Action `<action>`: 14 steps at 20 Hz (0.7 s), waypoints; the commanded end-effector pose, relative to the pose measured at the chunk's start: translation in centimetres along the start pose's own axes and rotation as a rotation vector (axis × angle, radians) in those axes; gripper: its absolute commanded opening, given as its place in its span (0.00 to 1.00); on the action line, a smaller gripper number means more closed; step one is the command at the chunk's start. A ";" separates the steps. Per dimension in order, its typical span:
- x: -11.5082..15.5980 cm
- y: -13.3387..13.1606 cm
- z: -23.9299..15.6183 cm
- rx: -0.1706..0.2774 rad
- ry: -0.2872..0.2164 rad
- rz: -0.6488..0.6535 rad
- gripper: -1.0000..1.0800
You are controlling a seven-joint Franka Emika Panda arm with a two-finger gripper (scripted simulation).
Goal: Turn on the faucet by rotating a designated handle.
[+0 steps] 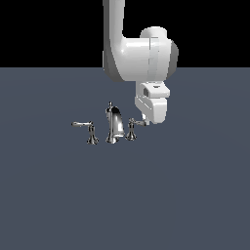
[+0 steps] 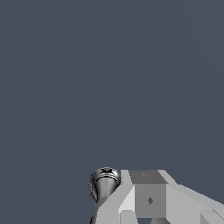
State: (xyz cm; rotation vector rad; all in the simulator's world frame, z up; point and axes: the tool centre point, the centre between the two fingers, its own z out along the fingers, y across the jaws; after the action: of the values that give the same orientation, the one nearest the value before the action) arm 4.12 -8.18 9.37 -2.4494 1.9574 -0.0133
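A flat slate-grey worktop (image 1: 185,195) fills the lower part of the exterior view, with plain black above it and nothing else of a room. The white arm (image 1: 132,53) comes down from above and ends low over the surface, and the fingers (image 1: 145,121) sit right at the tip of the handle (image 1: 133,128): the short stubby chrome lever on its flared base. From here they look to be touching the lever's end, though whether they are clenched on it or spread apart I cannot tell, the white hand body covers them.

On the far side of that handle from the fingers stands the faucet's curved spout (image 1: 114,124) with its small knob on top, and beyond that, farthest from the fingers, the second handle (image 1: 89,131) with its longer thin lever.

The wrist view gives only bare grey worktop (image 2: 109,78), the pale blocky fingers (image 2: 148,199) at the frame edge, and just beside them a rounded, flared chrome piece (image 2: 105,181). Spout and long lever do not appear there.
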 end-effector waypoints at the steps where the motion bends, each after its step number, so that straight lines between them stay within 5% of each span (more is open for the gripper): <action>1: -0.5 1.1 0.0 -0.008 -0.003 -0.002 0.00; 14: -3.6 3.0 -0.1 -0.009 -0.002 0.001 0.00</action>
State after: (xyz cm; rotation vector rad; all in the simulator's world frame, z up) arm 0.90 -7.22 9.39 -2.4325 1.9900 -0.0135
